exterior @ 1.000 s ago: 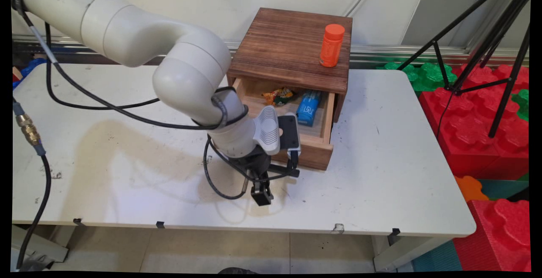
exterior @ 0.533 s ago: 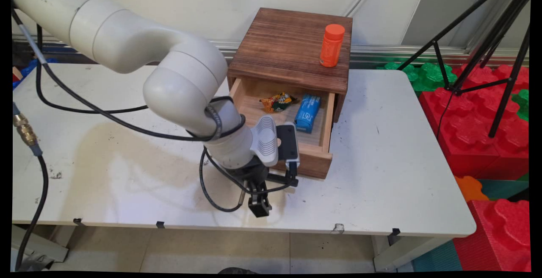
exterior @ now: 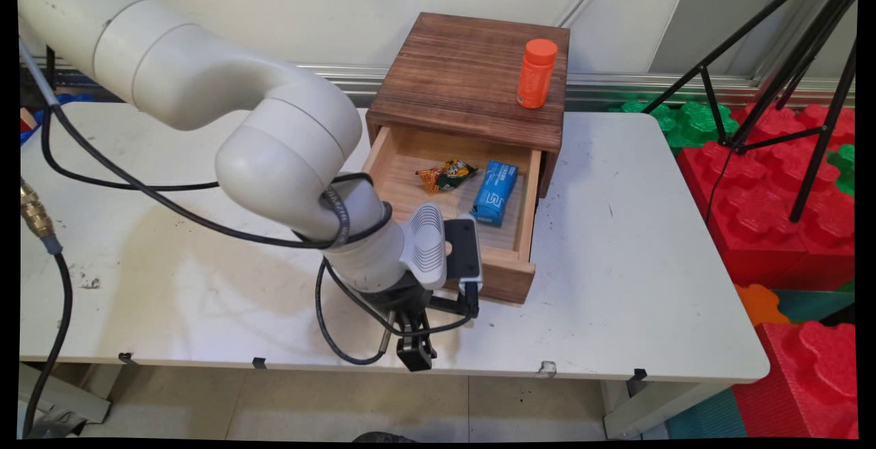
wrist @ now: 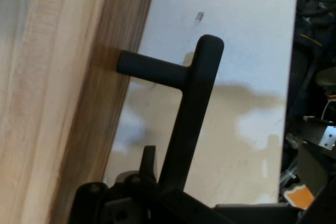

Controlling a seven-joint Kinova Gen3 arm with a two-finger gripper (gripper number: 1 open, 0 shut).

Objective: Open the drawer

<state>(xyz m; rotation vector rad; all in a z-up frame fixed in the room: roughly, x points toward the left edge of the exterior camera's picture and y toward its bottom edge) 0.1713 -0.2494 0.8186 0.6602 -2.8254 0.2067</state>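
Drawer [exterior: 510, 267] of the dark wooden box [exterior: 472, 72] stands pulled well out toward the near side of the table [exterior: 650, 244]. Its light wood floor is open to my main view. Inside it I see a crumpled orange-and-green snack packet [exterior: 446, 175] toward the far left. A blue carton [exterior: 495, 192] lies just beside that on the right, and the two are not touching.

The gripper [exterior: 415, 356] sits low at the near edge of the table, in front of the drawer's front panel. In my hand view the black handle [wrist: 191, 114] juts from the drawer front [wrist: 63, 103] on a short post. Its long bar runs straight down into the gripper, which is clamped narrow on it.

The arm's wrist and its grey camera housing [exterior: 445, 250] cover the near left corner of the drawer. A loop of black cable [exterior: 342, 326] hangs beside the gripper over the tabletop.

On the box, near its right edge, an orange bottle [exterior: 536, 73] with an orange cap stands upright, well apart from the gripper.

Off the table's right side are large red foam blocks [exterior: 766, 216] and green ones [exterior: 691, 120] behind them. The black legs of a tripod [exterior: 787, 59] stand over those blocks.
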